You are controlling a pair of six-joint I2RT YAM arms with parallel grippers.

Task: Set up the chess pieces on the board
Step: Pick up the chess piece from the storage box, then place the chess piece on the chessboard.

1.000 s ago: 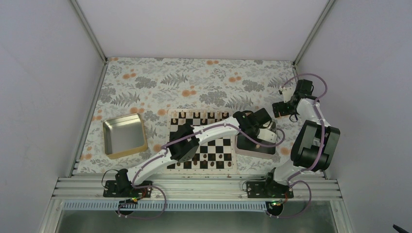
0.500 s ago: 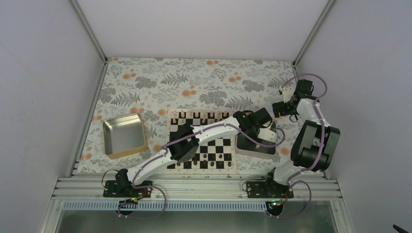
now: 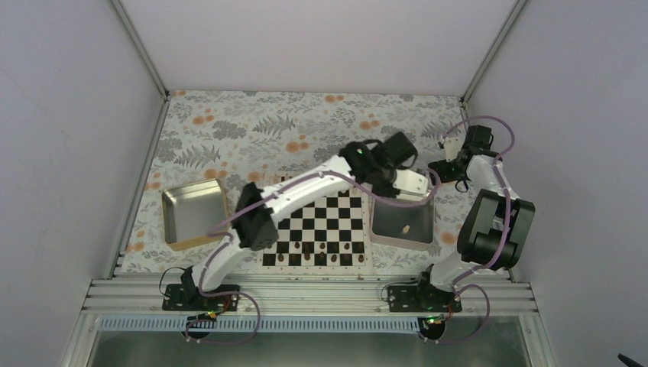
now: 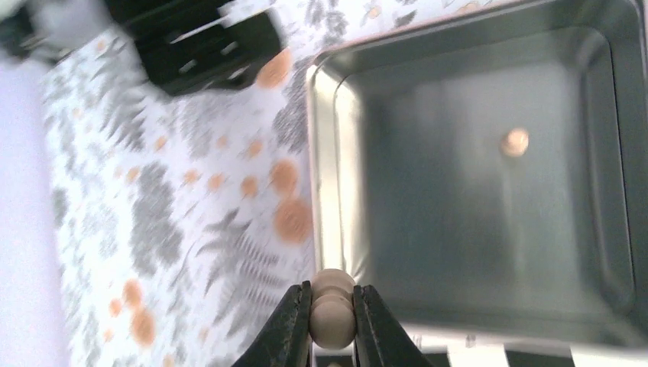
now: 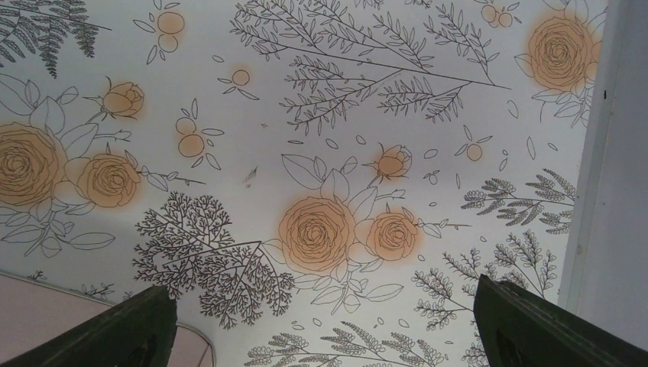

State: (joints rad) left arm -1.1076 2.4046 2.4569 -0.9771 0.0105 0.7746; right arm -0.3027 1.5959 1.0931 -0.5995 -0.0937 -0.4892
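My left gripper (image 3: pixel 399 186) is shut on a pale tan pawn (image 4: pixel 332 309) and holds it in the air over the board-side rim of the right steel tray (image 3: pixel 380 235). That tray (image 4: pixel 489 252) holds one more pale piece (image 4: pixel 515 142), also seen in the top view (image 3: pixel 406 228). The chessboard (image 3: pixel 321 215) lies left of the tray, with dark brown chessmen (image 3: pixel 317 258) along its near rows. My left arm hides most of its far row. My right gripper (image 3: pixel 445 169) is open and empty over the floral cloth, its fingers (image 5: pixel 134 329) wide apart.
A second square steel tray (image 3: pixel 196 213) stands left of the board. The cage posts and walls close in the cloth on the left, right and back. A corner of the right tray (image 5: pixel 46 321) shows at the lower left of the right wrist view.
My left arm has risen out of the right tray and swung toward the back, carrying the pawn. The right arm has not moved.
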